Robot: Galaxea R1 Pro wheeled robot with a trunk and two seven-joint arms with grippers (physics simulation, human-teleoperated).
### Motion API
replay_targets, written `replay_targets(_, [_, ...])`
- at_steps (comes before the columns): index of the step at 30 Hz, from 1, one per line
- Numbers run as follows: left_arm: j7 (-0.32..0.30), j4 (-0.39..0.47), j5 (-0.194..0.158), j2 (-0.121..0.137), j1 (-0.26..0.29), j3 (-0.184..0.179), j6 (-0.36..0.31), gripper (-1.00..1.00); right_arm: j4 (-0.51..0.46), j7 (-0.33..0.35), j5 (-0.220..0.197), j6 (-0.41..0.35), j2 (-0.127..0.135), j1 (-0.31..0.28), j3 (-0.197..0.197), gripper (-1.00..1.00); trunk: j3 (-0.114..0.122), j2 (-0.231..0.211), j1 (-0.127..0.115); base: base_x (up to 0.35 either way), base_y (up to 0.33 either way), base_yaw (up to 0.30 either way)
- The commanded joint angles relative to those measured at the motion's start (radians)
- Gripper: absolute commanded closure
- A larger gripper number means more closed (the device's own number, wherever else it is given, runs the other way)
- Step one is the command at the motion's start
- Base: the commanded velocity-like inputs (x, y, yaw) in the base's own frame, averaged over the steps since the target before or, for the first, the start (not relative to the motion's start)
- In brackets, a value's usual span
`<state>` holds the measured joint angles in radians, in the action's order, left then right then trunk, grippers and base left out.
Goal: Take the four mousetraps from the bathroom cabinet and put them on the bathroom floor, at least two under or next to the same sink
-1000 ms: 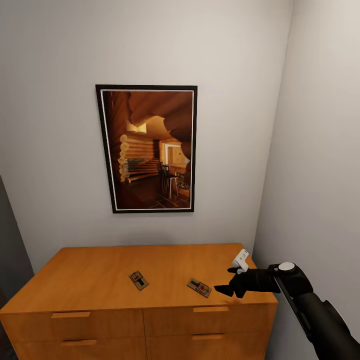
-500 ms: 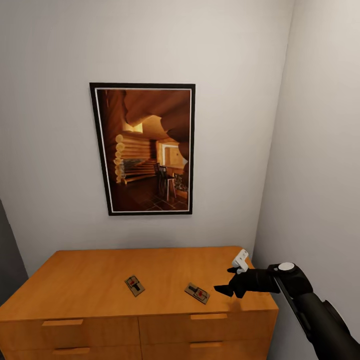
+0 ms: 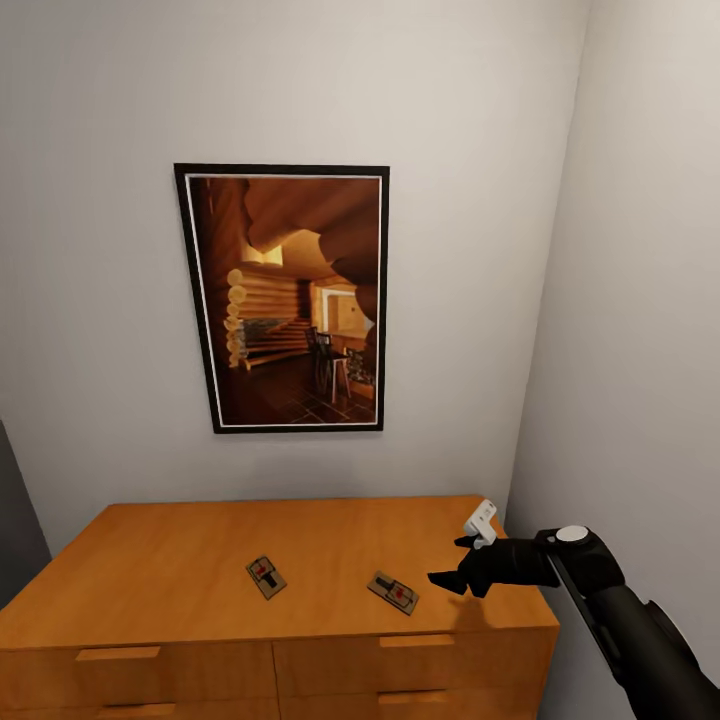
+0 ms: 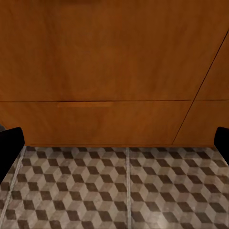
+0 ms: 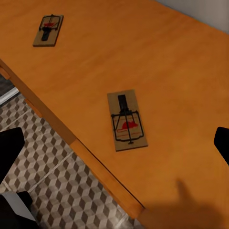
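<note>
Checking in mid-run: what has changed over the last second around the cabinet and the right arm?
Mostly the view: the camera has crept nearer and slightly right, so the cabinet, both mousetraps and the framed picture slid left together in the head view. The traps keep their places on the top. The right gripper still hovers open beside the nearer trap, holding nothing. Nothing taken or let go.

Two tan mousetraps [image 3: 266, 577] [image 3: 393, 592] lie flat, well apart, on the orange-brown cabinet [image 3: 180, 560] top; cube-patterned floor [image 5: 62, 186] below.
</note>
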<state>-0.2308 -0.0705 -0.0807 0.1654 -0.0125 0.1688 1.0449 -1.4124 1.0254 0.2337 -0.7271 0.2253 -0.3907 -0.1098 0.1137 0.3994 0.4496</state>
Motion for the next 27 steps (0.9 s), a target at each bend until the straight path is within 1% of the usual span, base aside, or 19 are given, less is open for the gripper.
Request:
replay_targets(1, [-0.01, -0.002, -0.008, 0.0, 0.0, 0.003, 0.002, -1.0, 0.0, 0.007, 0.009, -0.003, 0.0, 0.0, -0.001, -1.0, 0.0, 0.001, 0.0, 0.003, -0.001, 0.0])
replay_targets(6, [-0.011, -0.002, -0.008, 0.0, 0.0, 0.003, 0.002, -1.0, 0.002, 0.006, 0.009, -0.003, -0.002, 0.0, -0.001, -1.0, 0.0, 0.001, 0.0, 0.001, 0.0, 0.0])
replay_targets(10, [-0.011, -0.002, -0.008, 0.0, 0.0, 0.003, 0.002, -1.0, 0.006, 0.005, 0.009, -0.002, -0.016, 0.0, -0.001, -1.0, 0.0, 0.001, 0.0, 0.0, 0.0, 0.0])
replay_targets(14, [-0.01, -0.002, -0.008, 0.0, 0.0, 0.003, 0.002, -1.0, 0.027, 0.004, 0.01, 0.004, -0.024, 0.0, -0.001, -1.0, 0.0, 0.001, 0.0, 0.0, 0.0, 0.0])
replay_targets(21, [-0.011, -0.002, -0.008, 0.0, 0.0, 0.003, 0.002, -1.0, 0.063, 0.003, 0.01, 0.069, -0.027, 0.0, -0.001, -1.0, 0.0, 0.001, 0.0, 0.0, 0.0, 0.0])
replay_targets(27, [-0.011, -0.002, -0.008, 0.0, 0.0, 0.003, 0.002, -1.0, 0.07, 0.006, 0.01, 0.097, -0.027, 0.0, 0.0, -1.0, 0.0, 0.001, 0.0, 0.0, 0.0, 0.0])
